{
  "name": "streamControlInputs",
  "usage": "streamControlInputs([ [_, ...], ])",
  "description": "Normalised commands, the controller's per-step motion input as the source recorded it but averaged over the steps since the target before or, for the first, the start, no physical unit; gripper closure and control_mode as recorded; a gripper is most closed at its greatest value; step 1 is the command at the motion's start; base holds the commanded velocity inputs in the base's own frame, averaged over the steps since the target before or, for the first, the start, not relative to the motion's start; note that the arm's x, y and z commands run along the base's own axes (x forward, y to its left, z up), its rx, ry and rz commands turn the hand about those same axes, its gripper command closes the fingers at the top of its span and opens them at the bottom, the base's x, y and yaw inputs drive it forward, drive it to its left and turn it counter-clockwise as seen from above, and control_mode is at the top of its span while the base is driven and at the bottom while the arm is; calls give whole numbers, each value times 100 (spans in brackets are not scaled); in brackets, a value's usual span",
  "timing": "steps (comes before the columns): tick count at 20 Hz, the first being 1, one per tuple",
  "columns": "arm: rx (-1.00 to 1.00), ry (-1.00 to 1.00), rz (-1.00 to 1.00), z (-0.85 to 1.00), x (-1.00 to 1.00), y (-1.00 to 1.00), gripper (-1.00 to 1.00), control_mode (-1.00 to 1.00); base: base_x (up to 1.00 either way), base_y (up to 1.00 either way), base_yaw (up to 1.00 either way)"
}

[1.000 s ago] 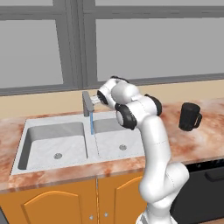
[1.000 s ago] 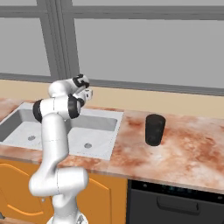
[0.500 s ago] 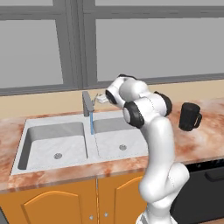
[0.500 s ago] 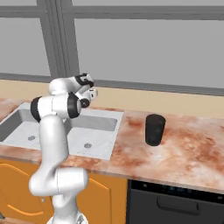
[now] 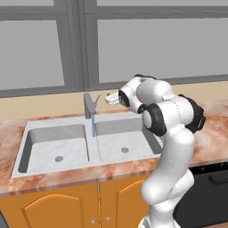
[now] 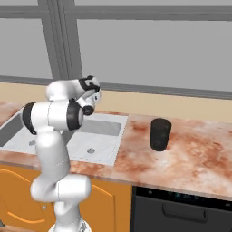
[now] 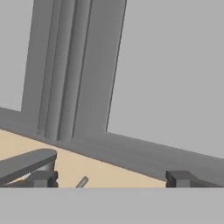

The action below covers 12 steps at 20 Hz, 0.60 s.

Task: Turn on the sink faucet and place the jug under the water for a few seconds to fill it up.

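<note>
The sink faucet (image 5: 90,106) stands behind the divider of the double sink (image 5: 27,132), and a thin blue stream of water (image 5: 93,125) falls from its spout. My gripper (image 5: 109,98) hovers just right of the faucet's lever, open and empty. In the hand view the two fingertips (image 7: 42,178) stand wide apart, with the faucet (image 7: 25,163) at the lower left and my gripper (image 7: 109,182) facing the window wall. The black jug (image 6: 160,134) stands upright on the counter right of the sink (image 6: 110,130), well away from my gripper (image 6: 96,93).
A marble counter (image 6: 190,156) runs right of the sink, above a dark dishwasher front (image 6: 181,208). A beige backsplash and grey window frame (image 5: 75,44) rise close behind the faucet. Orange cabinet doors (image 5: 53,207) are below.
The gripper has opened wide and drawn back to the right, off the faucet lever. The arm's elbow has swung right. Water runs throughout; the jug has not moved.
</note>
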Motion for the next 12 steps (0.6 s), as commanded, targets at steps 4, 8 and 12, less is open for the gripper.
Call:
streamControlInputs([
  [4, -16, 9, 0, 100, -65, -22, -100, -100, 0, 0, 0],
  [8, -14, 23, 0, 100, -62, -34, -100, -100, 0, 0, 0],
  [12, -13, 26, 0, 100, -76, -40, -100, -100, 0, 0, 0],
])
